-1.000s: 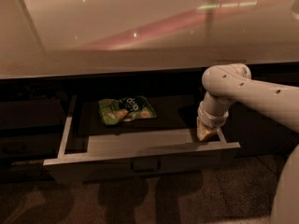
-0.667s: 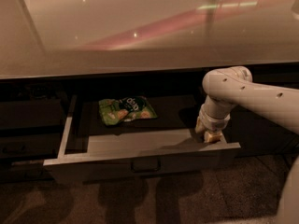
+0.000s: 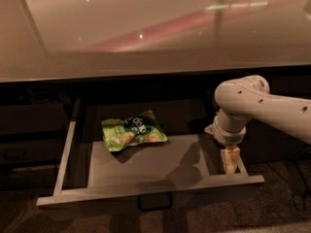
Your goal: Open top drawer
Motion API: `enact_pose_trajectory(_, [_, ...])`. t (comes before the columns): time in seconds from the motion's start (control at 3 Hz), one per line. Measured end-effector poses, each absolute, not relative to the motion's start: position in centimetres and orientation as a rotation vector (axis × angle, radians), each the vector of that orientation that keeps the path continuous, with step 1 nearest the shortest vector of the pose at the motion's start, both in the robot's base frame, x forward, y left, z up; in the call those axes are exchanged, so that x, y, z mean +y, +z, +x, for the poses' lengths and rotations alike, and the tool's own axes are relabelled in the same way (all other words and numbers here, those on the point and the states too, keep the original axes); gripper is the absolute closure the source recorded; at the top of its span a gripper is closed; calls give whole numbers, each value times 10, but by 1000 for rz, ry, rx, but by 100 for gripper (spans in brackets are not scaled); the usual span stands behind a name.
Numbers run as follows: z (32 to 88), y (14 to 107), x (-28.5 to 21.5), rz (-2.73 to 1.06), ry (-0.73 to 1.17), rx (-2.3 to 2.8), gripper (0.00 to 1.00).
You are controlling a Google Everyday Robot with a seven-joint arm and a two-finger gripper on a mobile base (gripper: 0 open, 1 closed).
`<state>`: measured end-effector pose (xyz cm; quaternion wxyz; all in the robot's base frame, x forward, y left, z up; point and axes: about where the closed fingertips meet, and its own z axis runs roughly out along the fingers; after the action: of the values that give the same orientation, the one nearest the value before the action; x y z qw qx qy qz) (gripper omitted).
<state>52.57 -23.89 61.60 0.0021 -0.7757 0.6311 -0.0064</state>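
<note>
"Where is the drawer (image 3: pixel 146 164)?"

"Under the surface (image 3: pixel 146 33). It sits far out, with a snack bag (image 3: pixel 133 131) inside."

"And the gripper (image 3: pixel 230 161)?"

"It points down into the drawer's right end, just behind the front. The jaws are spread."

"Which way is the handle (image 3: pixel 155 201)?"

"Left of the jaws, in the middle of the long front. I think the drawer is open enough."

**Out of sight, out of frame**

The arm (image 3: pixel 272 106) runs off the right edge. The gripper (image 3: pixel 230 160) hangs at the top drawer's (image 3: pixel 146 166) right rail. The countertop (image 3: pixel 146 33) shadows the drawer's rear. The snack bag's (image 3: pixel 133 130) lettering is illegible.
</note>
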Motion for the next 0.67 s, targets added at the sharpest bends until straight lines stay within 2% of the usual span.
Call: enact_pose_trajectory(0.67, [517, 620, -242, -2433, -26, 1996, 0])
